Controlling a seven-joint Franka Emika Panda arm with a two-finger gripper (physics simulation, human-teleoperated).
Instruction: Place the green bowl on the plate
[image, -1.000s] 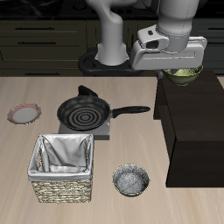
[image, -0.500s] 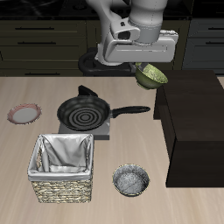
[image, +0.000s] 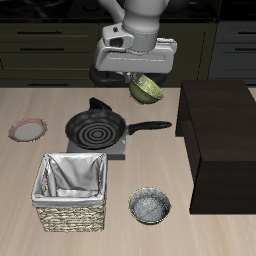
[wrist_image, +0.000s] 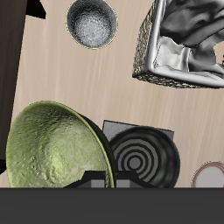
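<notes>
Item: green bowl, tilted, held aloft in the gripper, upper centre of the exterior frame, above the table's back edge and just beyond the black frying pan. Gripper closed on the bowl's rim.

Item: plate, left edge of the frame, bare, well apart from the bowl.

Also present: wicker basket with cloth lining; grey speckled bowl; dark cabinet.

Progress, as judged: pickup done; carry across past the pan, lowering and release remain.
</notes>
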